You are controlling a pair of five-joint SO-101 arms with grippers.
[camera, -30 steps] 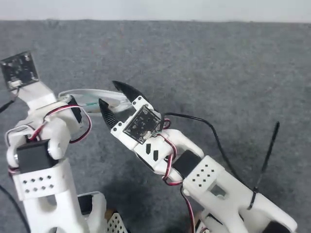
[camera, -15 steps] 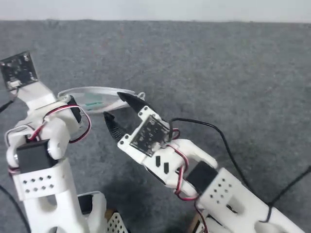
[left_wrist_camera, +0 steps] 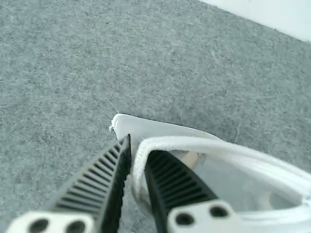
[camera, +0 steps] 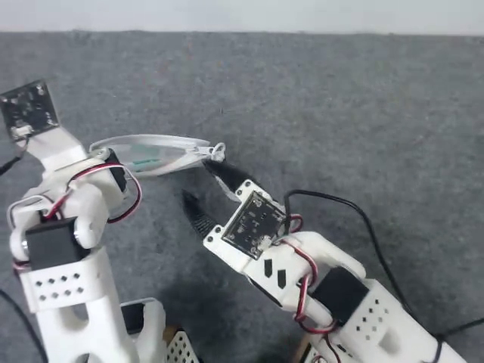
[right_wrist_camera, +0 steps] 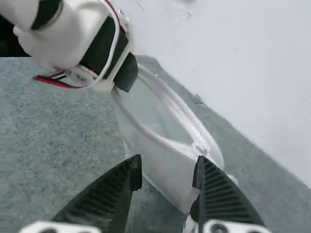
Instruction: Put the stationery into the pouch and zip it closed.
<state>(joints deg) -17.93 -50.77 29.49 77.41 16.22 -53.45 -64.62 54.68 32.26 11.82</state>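
A clear pouch (camera: 155,155) with a white zip is held up above the grey carpet, and a teal item (camera: 144,162) shows through its side. My left gripper (left_wrist_camera: 137,158) is shut on the pouch's zip rim (left_wrist_camera: 204,145) at one end, and it appears in the high view at the pouch's left end (camera: 113,162). The zip pull (camera: 216,150) sits at the pouch's right end. My right gripper (camera: 210,193) is open just in front of that end, with nothing between its fingers. In the right wrist view the pouch (right_wrist_camera: 160,121) lies beyond the open gripper (right_wrist_camera: 165,191), with the zip slider (right_wrist_camera: 199,148) close by.
Grey carpet (camera: 355,113) spreads out to the right and behind the pouch, up to a pale wall (camera: 242,15). A black cable (camera: 370,227) trails from the right arm. The left arm's base (camera: 72,302) stands at the near left.
My right gripper has drawn back from the pouch toward the near right, uncovering the zip pull. It stays open. The left gripper keeps its hold and has not moved.
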